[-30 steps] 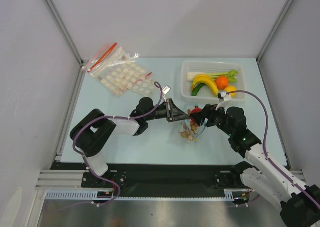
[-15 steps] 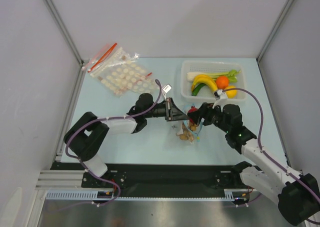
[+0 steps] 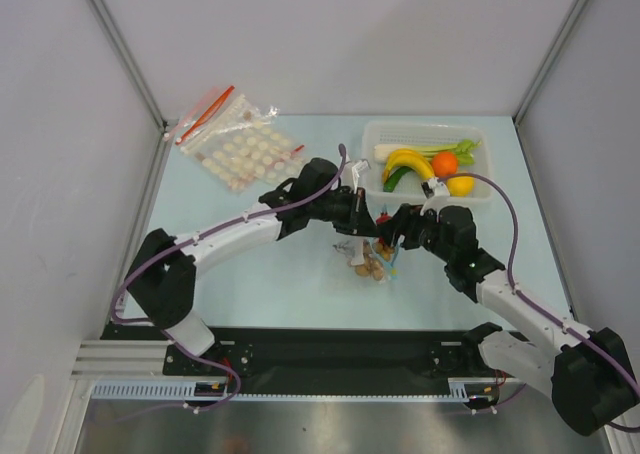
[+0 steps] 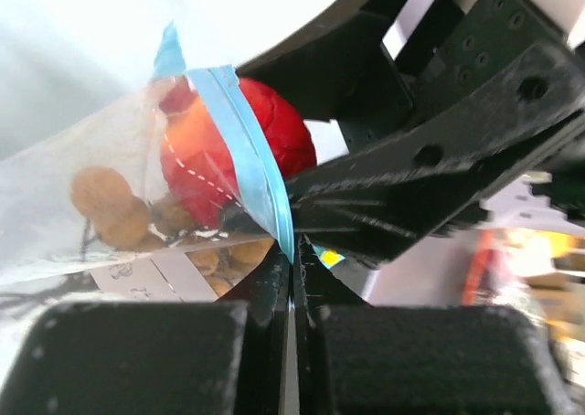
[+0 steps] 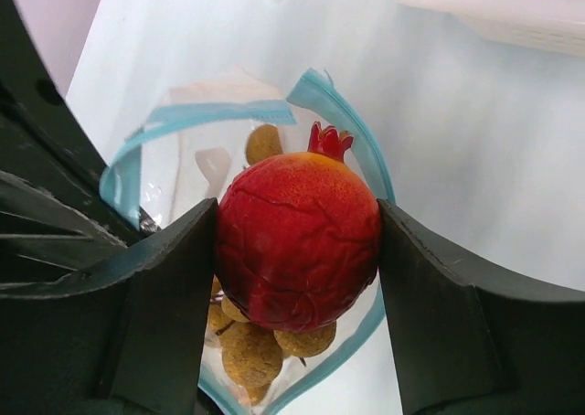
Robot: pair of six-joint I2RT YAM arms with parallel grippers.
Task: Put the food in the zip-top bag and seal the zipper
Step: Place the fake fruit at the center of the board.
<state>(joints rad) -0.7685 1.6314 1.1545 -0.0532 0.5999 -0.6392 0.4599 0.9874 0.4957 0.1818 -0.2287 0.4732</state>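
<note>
1. Top view: the bag (image 3: 362,264) lies near the middle of the table (image 3: 250,274), with its mouth raised between the two arms. The left tool (image 3: 361,217) meets it from the left and the right tool (image 3: 395,226) from the right. The brown fruits (image 3: 372,268) show in its lower part, and the red fruit (image 3: 384,217) is a small spot at the mouth. The jaws are too small to read here. A tray (image 3: 425,126) of other produce stands close behind.

2. Left wrist: the left tool is pressed together on the zipper (image 4: 239,132), pinching one lip of the mouth. The red fruit sits just beyond that strip, and the brown fruits show through the film below it. The film looks thin, soft and creased, so it will likely sag and slide. The stiffer strip is the sound place to hold it.

3. Right wrist: the right tool is clamped on the red fruit, one finger on each side, directly above the open mouth. The zipper curls in a loop beneath it, with the brown fruits already inside. The fruit looks wrinkled, round and firm, so it may roll out of flat pads. A light squeeze across its widest part suits it. The brown fruits look light, and their thin stems may snag the lips. Sealing probably calls for pinching the strip at one end, since the limp film gives no backing.
</note>
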